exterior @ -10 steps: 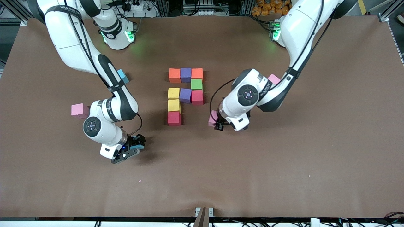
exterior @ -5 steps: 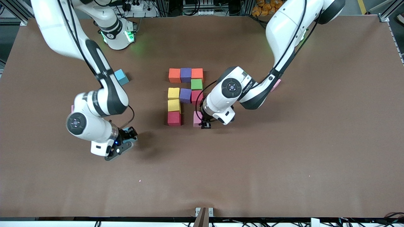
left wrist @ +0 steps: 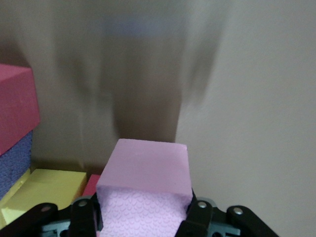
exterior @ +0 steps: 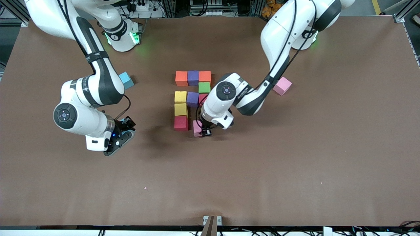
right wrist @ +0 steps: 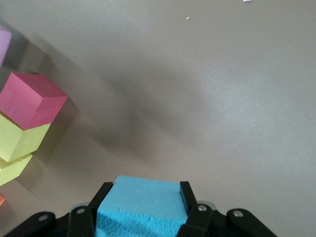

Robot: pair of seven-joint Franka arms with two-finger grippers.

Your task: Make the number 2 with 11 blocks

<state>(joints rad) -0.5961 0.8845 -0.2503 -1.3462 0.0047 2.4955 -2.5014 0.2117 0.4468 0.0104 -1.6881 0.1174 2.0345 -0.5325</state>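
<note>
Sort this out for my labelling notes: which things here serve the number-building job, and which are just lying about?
Job:
- nine foam cubes already laid out
- light pink foam cube in left gripper
- sky blue foam cube in right gripper

Lying about, spare:
- loose pink foam cube
- loose blue foam cube

Block figure (exterior: 192, 99) sits mid-surface (exterior: 295, 164).
- Farthest row: three blocks.
- One block nearer, at that row's left-arm end.
- Then a second row of three.
- Two more run nearer from its right-arm end.

Left gripper (exterior: 203, 131) holds left-held block (exterior: 197, 127) just beside the nearest one. Right gripper (exterior: 126, 127) holds right-held block (right wrist: 143, 197) over bare surface. First loose block (exterior: 282, 86) lies toward the left arm's end, second loose block (exterior: 126, 80) toward the right arm's.
</note>
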